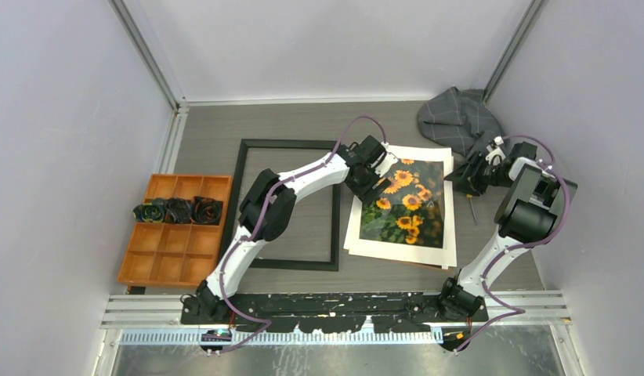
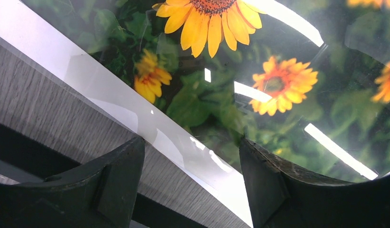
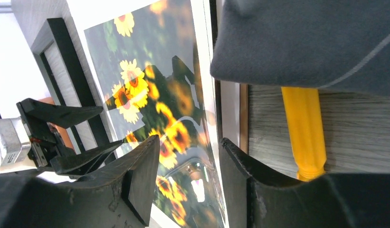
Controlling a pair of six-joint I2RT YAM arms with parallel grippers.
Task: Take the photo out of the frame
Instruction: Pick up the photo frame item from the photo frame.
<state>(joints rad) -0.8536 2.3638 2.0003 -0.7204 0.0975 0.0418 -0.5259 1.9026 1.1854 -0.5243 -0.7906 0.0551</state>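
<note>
- My left gripper (image 2: 190, 156) rested at the left margin of the photo (image 1: 405, 205), jaws spread, empty.
- My right gripper (image 3: 188, 159) had its jaws apart, holding nothing.
- The photo lay flat just right of the frame (image 1: 280, 264).

Overhead view gives you bright, even, diffuse light; shadows soft, faint; left wrist view: glossy photo (image 2: 221, 109) throws long white strip reflections and small glare spots at you; its white margin blown out; fingers (image 2: 117, 180) near lens dark, soft-edged; right wrist view: upper left corner overexposed to white; photo surface mirrors dark silhouette; grey cloth (image 3: 302, 42) close up, slightly out of focus
</note>
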